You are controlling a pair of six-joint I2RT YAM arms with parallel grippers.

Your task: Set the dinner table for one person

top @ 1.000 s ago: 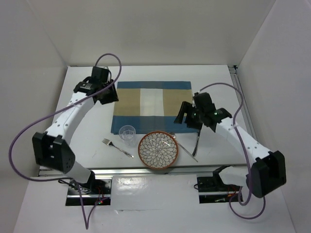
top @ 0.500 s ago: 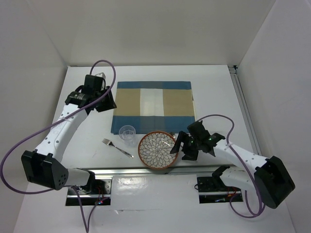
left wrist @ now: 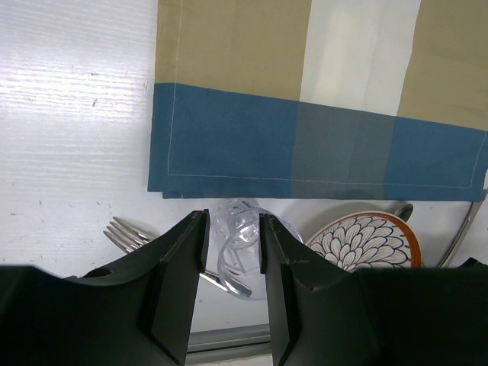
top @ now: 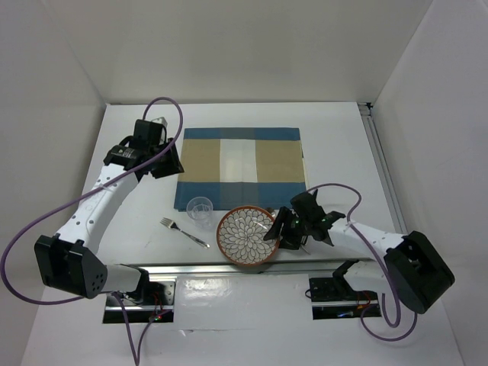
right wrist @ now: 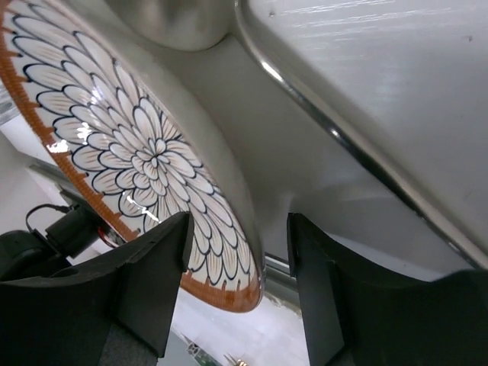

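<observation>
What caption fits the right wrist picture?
Open right gripper poised at the flowery plate's edge, cutlery beside it.

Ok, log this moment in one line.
left jaws: open, beside placemat | right jaws: open at plate rim | cup, fork: on table

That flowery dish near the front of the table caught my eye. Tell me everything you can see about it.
The dish is a round, shallow plate, glossy like glazed ceramic: white, with dark-outlined petals radiating from a central flower and an orange-brown rim. It is empty and sits flat on the white table near its front edge, just in front of the striped placemat. The open right gripper has its fingers either side of the dish's right rim.
</observation>
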